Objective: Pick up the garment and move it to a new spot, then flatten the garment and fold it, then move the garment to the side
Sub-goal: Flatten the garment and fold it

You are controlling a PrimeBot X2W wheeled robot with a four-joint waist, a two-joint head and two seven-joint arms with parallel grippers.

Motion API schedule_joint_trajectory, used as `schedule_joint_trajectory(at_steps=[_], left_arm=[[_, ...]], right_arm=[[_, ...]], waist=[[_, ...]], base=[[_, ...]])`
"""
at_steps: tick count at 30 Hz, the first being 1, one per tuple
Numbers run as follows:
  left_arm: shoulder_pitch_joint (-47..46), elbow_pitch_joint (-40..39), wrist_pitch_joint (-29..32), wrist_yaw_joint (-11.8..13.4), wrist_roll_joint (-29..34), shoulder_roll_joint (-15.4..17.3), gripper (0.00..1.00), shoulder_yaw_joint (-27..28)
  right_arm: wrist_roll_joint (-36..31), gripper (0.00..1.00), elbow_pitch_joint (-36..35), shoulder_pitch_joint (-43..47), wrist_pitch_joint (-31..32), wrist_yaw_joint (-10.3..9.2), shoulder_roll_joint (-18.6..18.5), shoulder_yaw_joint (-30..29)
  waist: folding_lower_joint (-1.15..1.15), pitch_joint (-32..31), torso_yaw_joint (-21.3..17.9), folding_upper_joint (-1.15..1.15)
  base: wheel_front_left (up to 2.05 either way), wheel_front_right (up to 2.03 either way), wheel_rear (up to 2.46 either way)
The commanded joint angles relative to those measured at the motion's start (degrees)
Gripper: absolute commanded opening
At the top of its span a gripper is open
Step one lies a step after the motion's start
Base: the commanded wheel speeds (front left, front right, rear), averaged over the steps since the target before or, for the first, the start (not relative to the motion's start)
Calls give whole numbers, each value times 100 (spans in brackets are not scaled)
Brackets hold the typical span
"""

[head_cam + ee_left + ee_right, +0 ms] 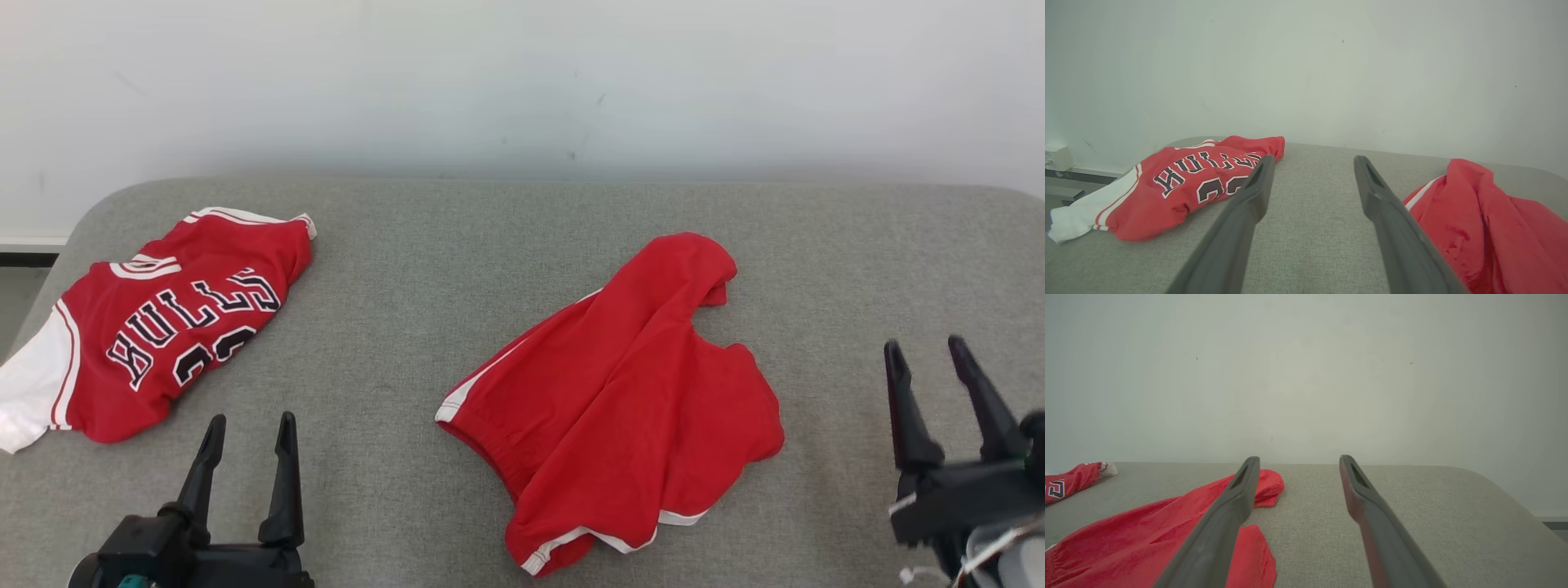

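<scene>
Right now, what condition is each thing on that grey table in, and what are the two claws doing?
Red shorts: crumpled in a heap in the middle, not flattened or folded, untouched.
Bulls jersey: lying at the far left, lettering up, seemingly folded.
Left gripper: open, empty, apart from both garments.
Right gripper: open, empty, to the right of the shorts.

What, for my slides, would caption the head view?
Crumpled red shorts at centre of a grey surface, Bulls jersey at left; left gripper and right gripper open, empty.

Left tool [249, 429] and right tool [927, 353] hover, fingers parted.
</scene>
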Motion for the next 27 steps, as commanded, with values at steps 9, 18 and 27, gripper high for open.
schedule_joint_trajectory(at_steps=[9, 18, 27], left_arm=[[228, -123, -4, 59, 9, 4, 100, -22], [129, -121, -4, 55, 32, 3, 100, -127], [-89, -46, -4, 55, -58, 3, 100, -315]], right_arm=[[-292, 100, -845, 1313, -1, -13, 487, -292], [-254, 100, -356, 928, -1, -14, 328, -25], [-85, 100, 1189, -186, 19, -14, 67, 546]], waist=[[1, -98, -42, 0], [1, -45, 75, 0], [1, 226, 405, 0]], base=[[0, 0, 0], [0, 0, 0], [0, 0, 0]])
